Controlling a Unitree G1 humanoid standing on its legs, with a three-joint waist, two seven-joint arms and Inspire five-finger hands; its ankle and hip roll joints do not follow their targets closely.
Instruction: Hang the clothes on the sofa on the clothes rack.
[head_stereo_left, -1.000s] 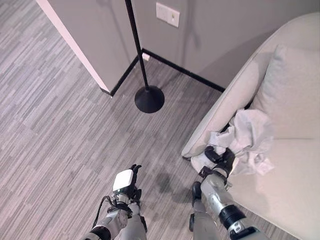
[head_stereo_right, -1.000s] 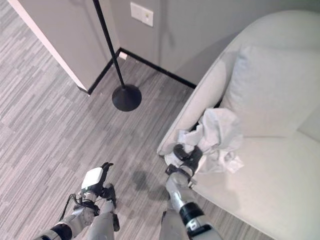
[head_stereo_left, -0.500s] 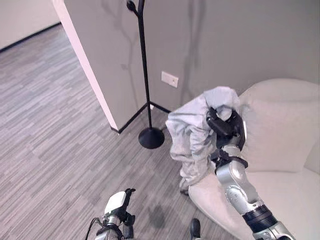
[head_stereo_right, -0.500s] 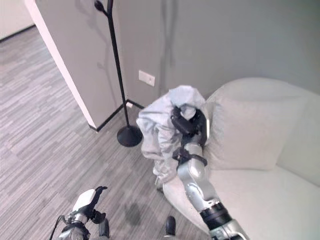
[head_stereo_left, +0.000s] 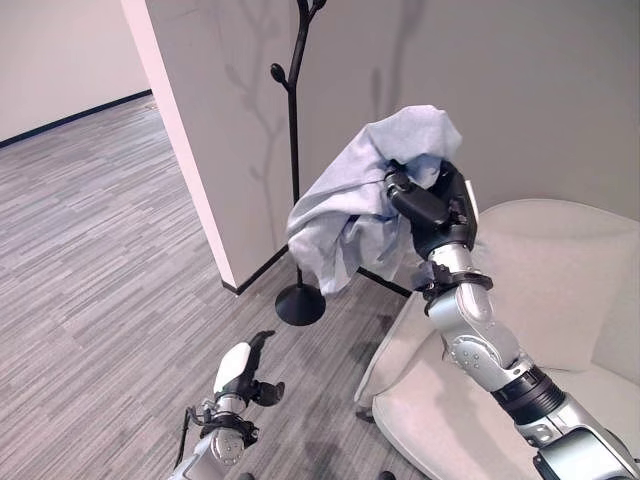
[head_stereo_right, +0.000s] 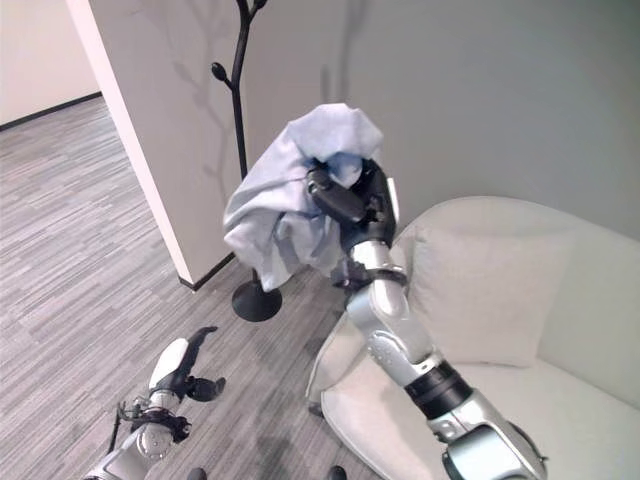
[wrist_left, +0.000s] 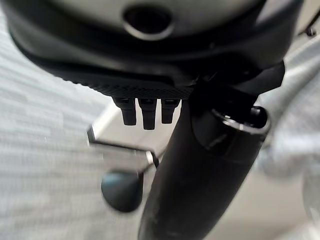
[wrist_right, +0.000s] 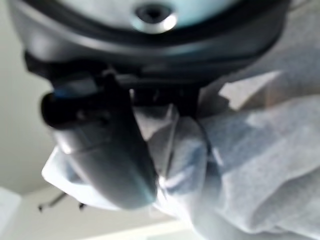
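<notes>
One sofa: pale, at the robot's right, by the grey wall; seat bare of clothes.
Rack: thin black pole, round base on the striped floor, just left of the sofa.
Cloth: light blue-grey, bunched, held aloft in front of the pole's lower part, folds hanging.
Right hand: raised, fingers curled tight into the cloth.
Left hand: low over the floor, fingers relaxed, holding nothing.

head stereo: down, share rack | wrists: very close
</notes>
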